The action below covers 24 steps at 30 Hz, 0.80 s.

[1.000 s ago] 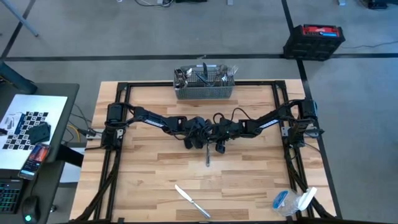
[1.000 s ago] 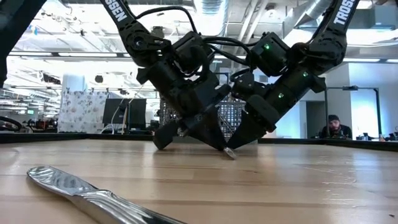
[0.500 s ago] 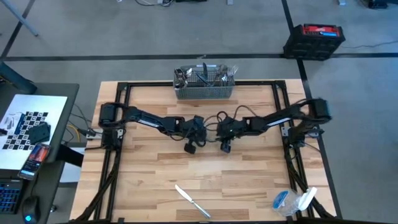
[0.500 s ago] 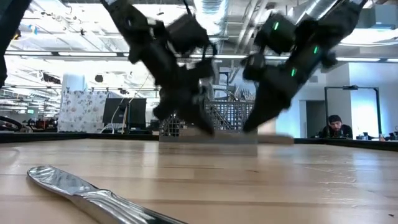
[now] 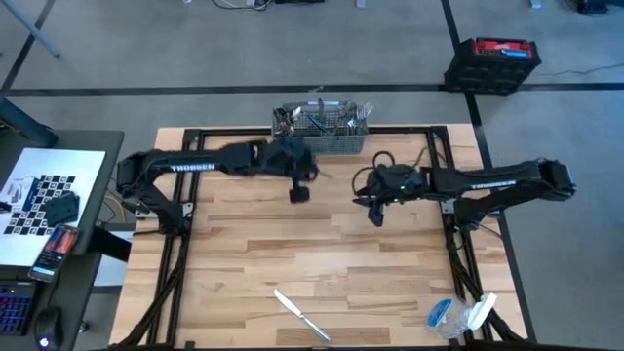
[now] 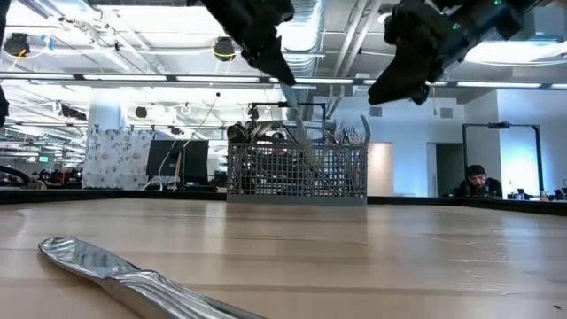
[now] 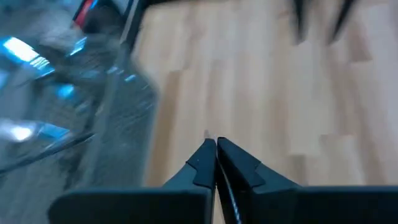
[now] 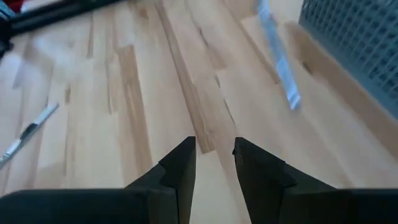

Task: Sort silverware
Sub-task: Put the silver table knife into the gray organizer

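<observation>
One slim piece of silverware (image 6: 297, 120) hangs in the air in front of the grey wire-mesh basket (image 5: 322, 132), held by my left gripper (image 5: 299, 193). It also shows in the right wrist view as a silver strip (image 8: 278, 56); which kind it is I cannot tell. The basket stands at the table's far edge with several pieces upright in it. My right gripper (image 5: 375, 216) hovers open to the right of it, with nothing between its fingers. A table knife (image 5: 300, 314) lies flat near the table's near edge. My left gripper pinches the piece's upper end (image 6: 285, 81) between its two shut fingers (image 6: 266, 53), which slant down from above. The piece hangs slanting below the fingertips, clear of the table, in front of the basket's near wall (image 6: 297, 173).
A clear plastic cup and wrapper (image 5: 458, 314) lie at the near right corner. A desk with a laptop and a checkered sheet (image 5: 44, 195) stands left of the table. A person (image 6: 477, 182) sits far behind the table.
A second ago both grippers were down at the piece on the table's middle. My left gripper has since risen, rolled and gone toward the basket, lifting the piece clear of the table. My right gripper has risen and drawn back toward the table's right edge.
</observation>
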Available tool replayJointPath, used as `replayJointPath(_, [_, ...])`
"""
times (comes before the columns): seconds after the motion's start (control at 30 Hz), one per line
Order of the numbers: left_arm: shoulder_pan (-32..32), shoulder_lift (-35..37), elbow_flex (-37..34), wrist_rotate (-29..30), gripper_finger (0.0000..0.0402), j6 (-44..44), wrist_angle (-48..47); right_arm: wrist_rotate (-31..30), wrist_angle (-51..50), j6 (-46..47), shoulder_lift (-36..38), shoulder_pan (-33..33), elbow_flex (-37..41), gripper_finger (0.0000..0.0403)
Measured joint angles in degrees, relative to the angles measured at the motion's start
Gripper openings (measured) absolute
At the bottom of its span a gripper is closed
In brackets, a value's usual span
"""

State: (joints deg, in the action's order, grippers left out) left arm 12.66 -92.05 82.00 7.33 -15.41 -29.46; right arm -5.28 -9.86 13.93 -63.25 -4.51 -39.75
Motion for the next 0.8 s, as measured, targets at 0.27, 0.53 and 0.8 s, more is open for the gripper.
replayJointPath(0.27, [9.1,0.0,8.1,-0.9,0.0000,-4.1,4.0,-2.3,-0.2,-0.3,-1.1,-0.1,0.0,0.0101])
replayJointPath(0.53, [17.5,-2.2,9.3,-12.1,0.0000,1.6,19.0,-2.4,0.0,2.2,-7.0,0.9,0.0,0.0102])
replayJointPath(0.8, [20.6,-12.9,9.2,-14.8,0.0000,6.5,22.9,-2.4,2.8,6.0,-11.1,3.1,0.0,0.0102])
